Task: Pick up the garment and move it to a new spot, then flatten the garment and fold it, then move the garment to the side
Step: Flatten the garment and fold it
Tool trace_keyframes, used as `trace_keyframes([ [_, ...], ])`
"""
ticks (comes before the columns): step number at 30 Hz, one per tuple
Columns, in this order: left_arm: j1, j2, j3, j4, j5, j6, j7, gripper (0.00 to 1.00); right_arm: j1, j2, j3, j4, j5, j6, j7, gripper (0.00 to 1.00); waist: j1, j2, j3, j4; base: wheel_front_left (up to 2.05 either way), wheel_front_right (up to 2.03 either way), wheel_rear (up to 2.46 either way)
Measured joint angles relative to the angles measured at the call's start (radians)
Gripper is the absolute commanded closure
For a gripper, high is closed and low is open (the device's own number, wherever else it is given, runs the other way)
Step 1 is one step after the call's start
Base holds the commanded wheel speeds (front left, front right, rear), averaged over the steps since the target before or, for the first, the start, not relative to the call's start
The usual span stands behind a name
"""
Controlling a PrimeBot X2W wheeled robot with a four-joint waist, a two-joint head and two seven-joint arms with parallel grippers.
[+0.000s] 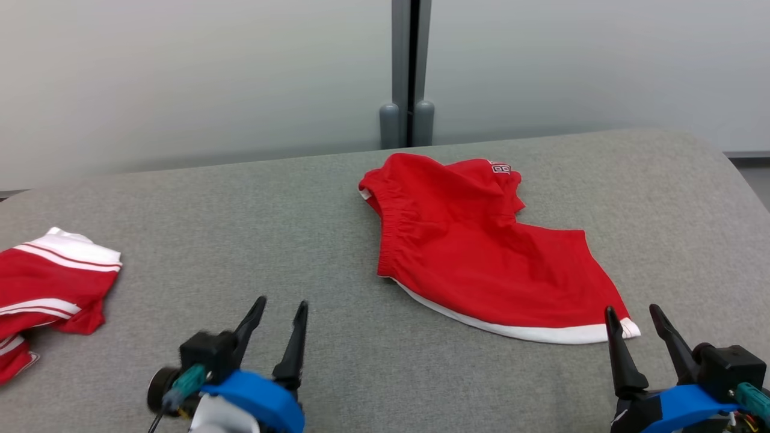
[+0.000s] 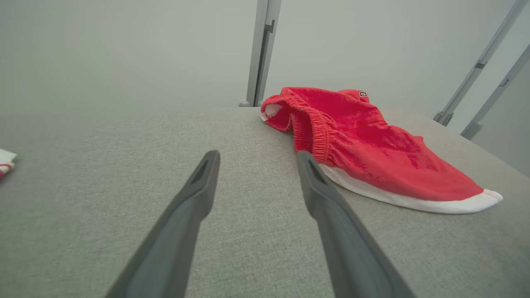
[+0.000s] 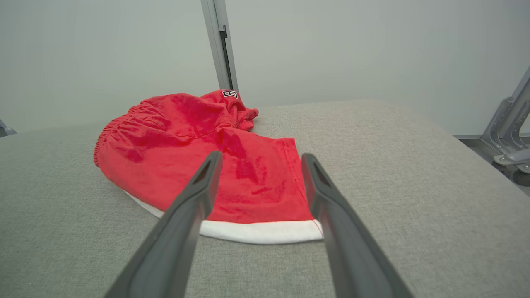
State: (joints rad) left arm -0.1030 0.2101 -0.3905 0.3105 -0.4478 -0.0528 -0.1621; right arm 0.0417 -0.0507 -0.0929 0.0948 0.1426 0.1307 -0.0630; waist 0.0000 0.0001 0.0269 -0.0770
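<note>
The garment (image 1: pixel 475 246) is a pair of red shorts with a white hem, lying loosely rumpled on the grey padded table (image 1: pixel 301 216), right of centre. Its elastic waistband faces left and a small logo patch sits at its far edge. My right gripper (image 1: pixel 631 313) is open just in front of the white hem's right corner, with nothing between its fingers. In the right wrist view the garment (image 3: pixel 207 157) lies just beyond my right gripper (image 3: pixel 258 159). My left gripper (image 1: pixel 283 304) is open over bare table, well left of the shorts. The left wrist view shows the garment (image 2: pixel 364 145) right of my left gripper (image 2: pixel 256 157).
A second red garment with white stripes (image 1: pixel 48 288) lies folded at the table's left edge. A grey post (image 1: pixel 409 72) and pale wall stand behind the table. Metal frame legs (image 3: pixel 509 132) show off the table's right side.
</note>
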Motion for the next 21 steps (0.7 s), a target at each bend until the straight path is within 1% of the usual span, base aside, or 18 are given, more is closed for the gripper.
trace_keyframes([
  [5, -0.146, -0.042, -0.034, 0.115, -0.022, -0.036, 0.078, 0.0, -0.013, 0.0, 0.026, -0.003, 0.009, 0.0, 0.005, 0.0, 0.0, 0.0, 0.029, -0.033, 0.0, 0.0, 0.0],
  [10, -0.307, -0.08, -0.046, 0.23, -0.063, -0.054, 0.157, 0.0, -0.029, 0.0, 0.058, -0.007, 0.018, 0.0, 0.003, 0.0, 0.0, 0.0, 0.067, -0.074, 0.0, 0.0, 0.0],
  [13, -0.372, -0.091, -0.058, 0.298, -0.087, -0.062, 0.214, 0.0, -0.043, 0.0, 0.08, -0.006, 0.023, 0.0, -0.001, 0.0, 0.0, 0.0, 0.09, -0.105, 0.0, 0.0, 0.0],
  [16, -0.416, -0.093, -0.068, 0.352, -0.102, -0.067, 0.243, 0.0, -0.057, 0.0, 0.099, 0.0, 0.032, 0.0, -0.01, 0.0, 0.0, 0.0, 0.109, -0.138, 0.0, 0.0, 0.0],
  [21, -0.451, -0.086, -0.063, 0.431, -0.121, -0.069, 0.247, 0.0, -0.07, 0.0, 0.118, 0.02, 0.067, 0.0, -0.024, 0.0, 0.0, 0.0, 0.134, -0.189, 0.0, 0.0, 0.0],
])
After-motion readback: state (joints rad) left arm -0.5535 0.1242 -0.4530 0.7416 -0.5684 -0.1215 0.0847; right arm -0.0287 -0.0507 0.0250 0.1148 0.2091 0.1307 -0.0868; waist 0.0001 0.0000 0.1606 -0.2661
